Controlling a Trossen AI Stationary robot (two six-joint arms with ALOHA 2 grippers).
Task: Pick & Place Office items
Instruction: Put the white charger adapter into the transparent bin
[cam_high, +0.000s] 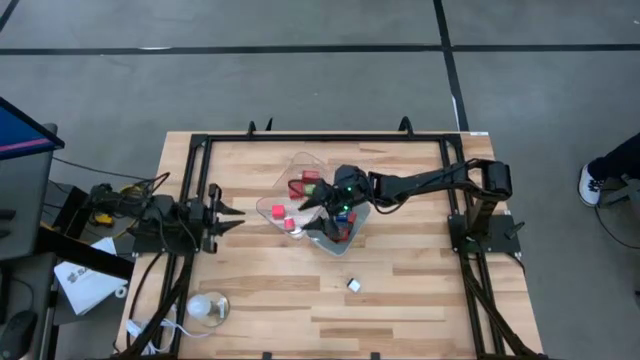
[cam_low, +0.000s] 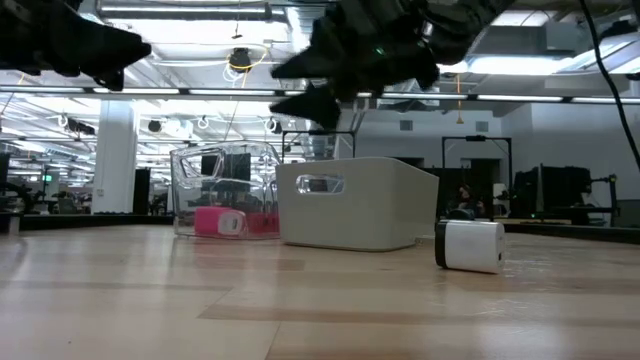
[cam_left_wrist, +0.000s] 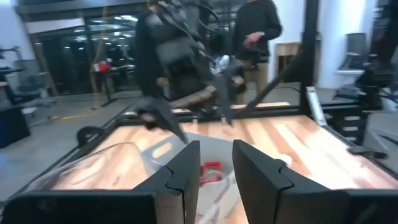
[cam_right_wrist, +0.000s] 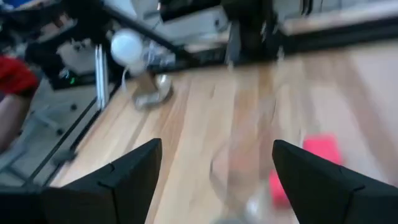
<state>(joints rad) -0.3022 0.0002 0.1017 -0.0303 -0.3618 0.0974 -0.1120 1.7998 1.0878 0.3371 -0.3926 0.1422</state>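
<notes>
my right gripper (cam_high: 318, 203) is out over the middle of the table (cam_high: 400, 300), hanging above the two trays (cam_high: 300, 172), and its jaws are spread wide with nothing between them. the right wrist view shows bare wood between the fingers (cam_right_wrist: 124, 177) and a pink-red block (cam_right_wrist: 321, 149) off to one side. from above i can see red pieces (cam_high: 303, 186) sitting in the far tray and a pink block (cam_high: 278, 211) in the near one, with another red bit (cam_high: 289, 225) at its edge. one small white-and-black piece (cam_high: 353, 285) lies alone on the wood, well apart from the trays. my left gripper (cam_high: 228, 212) waits at the left side of the table, jaws released, pointing toward the trays. the round whitish thing with a cord (cam_high: 203, 307) sits near the front left corner.
</notes>
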